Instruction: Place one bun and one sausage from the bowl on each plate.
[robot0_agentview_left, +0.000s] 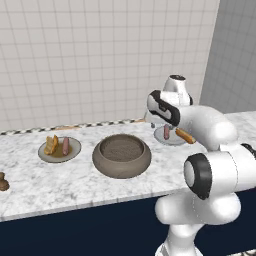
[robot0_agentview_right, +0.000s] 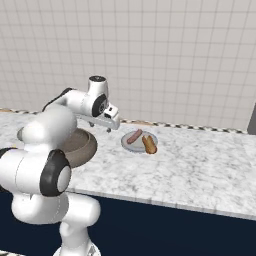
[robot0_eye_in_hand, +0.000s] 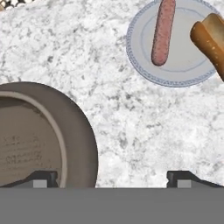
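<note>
Right base view has the arm bent forward over the marble counter (robot0_agentview_right: 200, 165), the gripper (robot0_agentview_right: 109, 128) pointing down between the bowl (robot0_agentview_right: 85, 145) and the pale grey plate (robot0_agentview_right: 131, 145). Hand view shows the finger tips (robot0_eye_in_hand: 41, 178) set wide apart, holding nothing. At 9 o'clock the bowl looks empty inside. At 1 o'clock the pale plate carries a sausage (robot0_eye_in_hand: 162, 31) and a bun (robot0_eye_in_hand: 210, 41). Left base view shows the olive-centred plate (robot0_agentview_left: 72, 154) holding its own bun (robot0_agentview_left: 51, 145) and sausage (robot0_agentview_left: 65, 146).

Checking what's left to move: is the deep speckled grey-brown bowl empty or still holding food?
Empty: the deep speckled grey-brown bowl shows only its bare inside.
</note>
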